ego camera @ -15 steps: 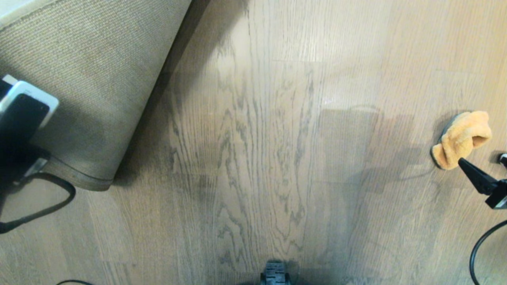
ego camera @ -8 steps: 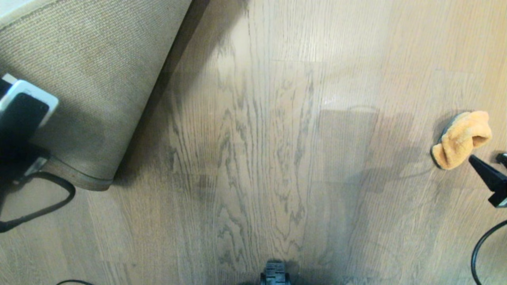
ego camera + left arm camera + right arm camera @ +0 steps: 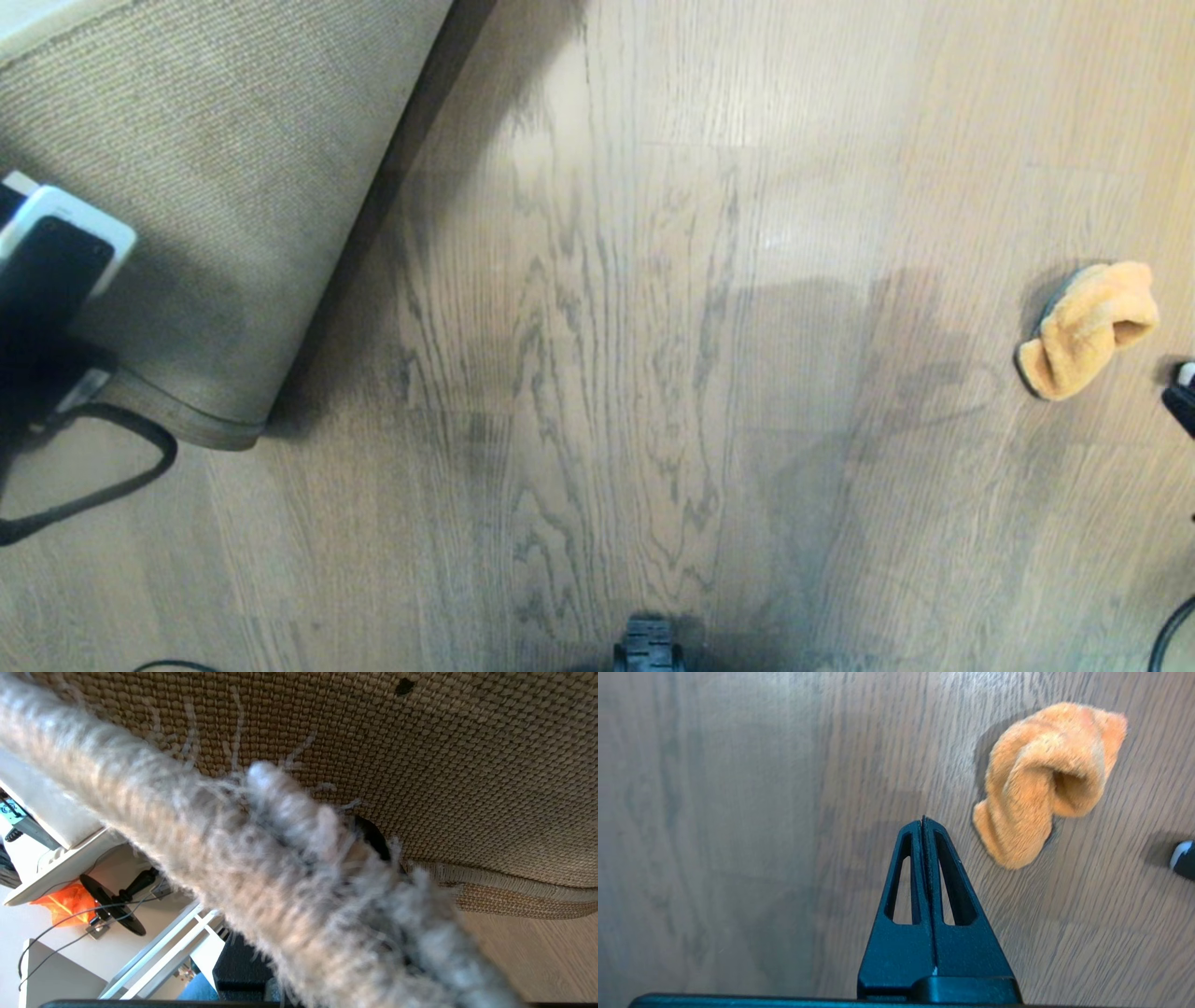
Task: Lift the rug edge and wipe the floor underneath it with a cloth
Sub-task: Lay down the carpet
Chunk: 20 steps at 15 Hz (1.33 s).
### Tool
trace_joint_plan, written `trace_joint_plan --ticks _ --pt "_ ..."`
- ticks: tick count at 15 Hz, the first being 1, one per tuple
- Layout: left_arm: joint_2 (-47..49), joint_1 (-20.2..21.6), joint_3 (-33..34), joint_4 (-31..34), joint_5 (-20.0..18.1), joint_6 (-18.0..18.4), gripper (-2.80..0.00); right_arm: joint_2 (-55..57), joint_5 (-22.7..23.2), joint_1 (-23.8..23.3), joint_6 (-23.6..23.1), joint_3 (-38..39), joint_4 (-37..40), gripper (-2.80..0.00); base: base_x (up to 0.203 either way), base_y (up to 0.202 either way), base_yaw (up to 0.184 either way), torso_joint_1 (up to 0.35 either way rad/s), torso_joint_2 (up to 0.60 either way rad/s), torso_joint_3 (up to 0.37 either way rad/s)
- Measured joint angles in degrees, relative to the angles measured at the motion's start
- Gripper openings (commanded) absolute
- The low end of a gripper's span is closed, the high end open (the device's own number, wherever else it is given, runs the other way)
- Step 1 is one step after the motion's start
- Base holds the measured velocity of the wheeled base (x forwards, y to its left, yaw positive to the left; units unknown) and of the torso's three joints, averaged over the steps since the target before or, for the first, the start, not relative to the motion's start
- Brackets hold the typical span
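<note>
right gripper: black triangular fingers with slotted cut-outs; left arm: black body, white casing; black cable looped beside it

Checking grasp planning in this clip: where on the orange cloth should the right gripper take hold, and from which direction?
Probably the raised, rolled hump of the cloth, from straight above. It lies crumpled on the floor, so its edges sit flat while the bulge offers the fingers something to pinch.

Glossy wood-grain plank floor
</note>
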Motion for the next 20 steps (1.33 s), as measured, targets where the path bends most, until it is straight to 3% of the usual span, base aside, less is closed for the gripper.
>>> trace_joint_plan --ticks 3,7,9,12,16,20 --pt "0.0 0.2 0.0 0.0 0.0 0.0 -2.80 -10.0 2.0 0.0 -1.7 0.0 12.6 -2.80 0.000 0.000 0.000 0.000 0.00 0.000" --pt "-0.1 0.2 0.0 0.1 0.2 0.1 -2.80 -25.4 3.1 0.0 -5.7 -1.3 35.0 -2.80 0.000 0.000 0.000 0.000 0.00 0.000" --pt "-0.1 0.2 0.0 0.1 1.0 0.1 -2.80 -31.0 2.6 1.0 -9.5 -2.0 44.9 -2.80 0.000 0.000 0.000 0.000 0.00 0.000" --pt "-0.2 0.2 0.1 0.1 1.2 0.1 -2.80 -34.4 -0.5 4.4 -12.7 -0.8 48.5 -2.80 0.000 0.000 0.000 0.000 0.00 0.000" --pt "-0.2 0.1 0.3 0.1 1.4 0.1 -2.80 -36.2 -11.3 11.0 -14.2 0.0 52.2 -2.80 0.000 0.000 0.000 0.000 0.00 0.000" --pt "-0.3 0.1 0.5 0.2 1.8 0.2 -2.80 -41.7 -13.5 14.9 -14.2 0.0 63.6 -2.80 0.000 0.000 0.000 0.000 0.00 0.000"
